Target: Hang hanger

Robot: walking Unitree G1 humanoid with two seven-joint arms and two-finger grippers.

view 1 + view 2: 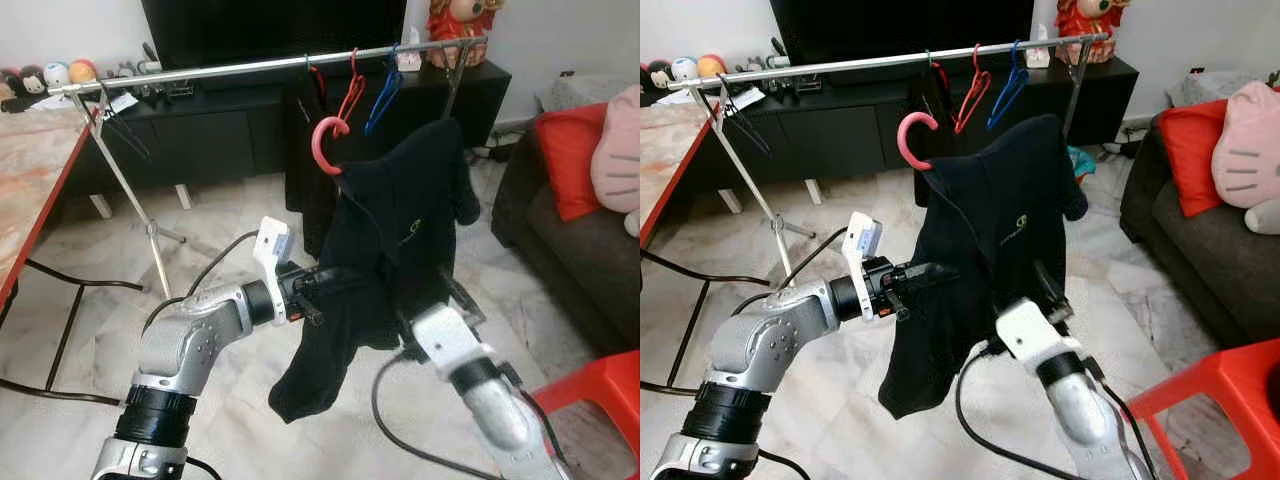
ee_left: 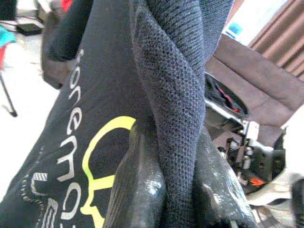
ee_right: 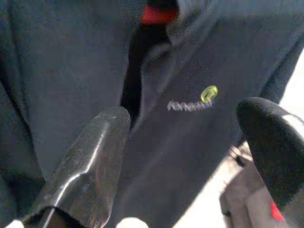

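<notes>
Jaws of the left gripper are clamped on a fold of the black shirt, pinching the knit fabric between them. Jaws of the right gripper stand wide apart, facing the shirt front with its small logo, gripping nothing that I can see.

The shirt is draped on a red hanger, whose hook sticks up just below the rail and is not yet over it. Red and blue hangers already hang on the rail, just above and beside that hook.

By my reading the task is partway: the hanger is lifted and brought near the rail, but the hook has yet to be raised and set over the bar, then released.

No containers are in play.
</notes>
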